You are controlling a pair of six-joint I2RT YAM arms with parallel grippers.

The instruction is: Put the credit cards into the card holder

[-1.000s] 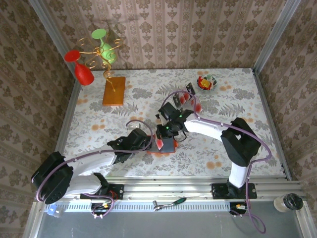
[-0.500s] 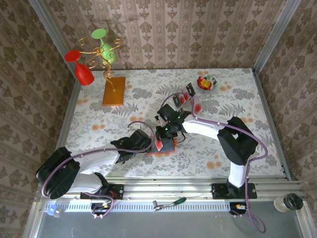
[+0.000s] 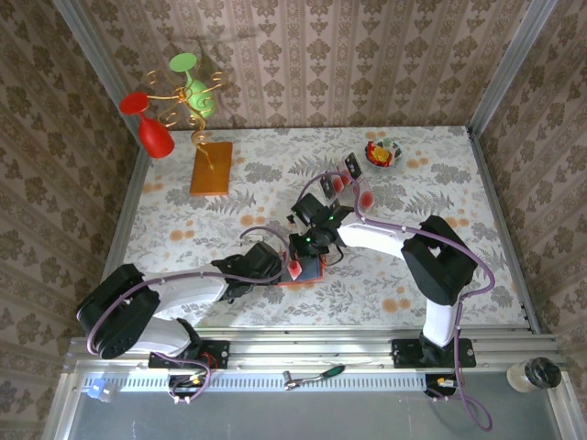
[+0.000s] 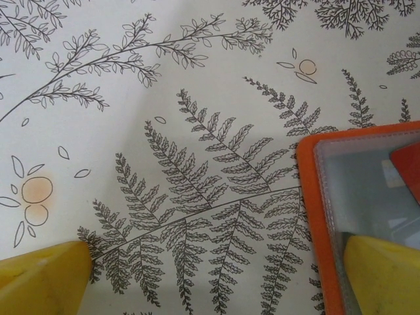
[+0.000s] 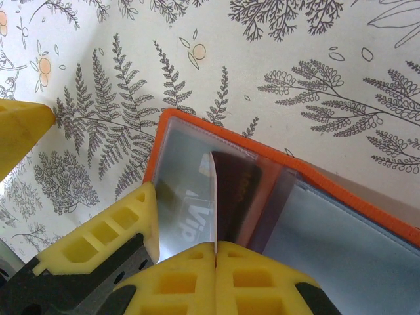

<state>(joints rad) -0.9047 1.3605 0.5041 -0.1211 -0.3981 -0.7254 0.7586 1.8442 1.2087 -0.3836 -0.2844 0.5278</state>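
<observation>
The orange-red card holder [image 3: 310, 272] lies open on the table, grey-blue inside [image 5: 341, 243] with a clear pocket. My right gripper [image 5: 215, 248] is shut on a credit card [image 5: 231, 197], seen edge-on with a dark face, its far end inside the clear pocket. From above, that card [image 3: 295, 268] stands over the holder under the right gripper [image 3: 303, 257]. My left gripper [image 4: 216, 285] is open; one fingertip [image 4: 387, 275] rests on the card holder [image 4: 367, 190], the other on the table. More credit cards [image 3: 337, 183] stand in the clear tray behind.
The clear compartment tray [image 3: 353, 188] sits just behind the right arm. A small bowl [image 3: 383, 153] of coloured pieces is at the back right. An orange-brown board [image 3: 211, 168] with a gold wire stand holding red and green glasses stands at the back left.
My left gripper has come down at the holder's left edge. The right gripper and its card have barely moved.
</observation>
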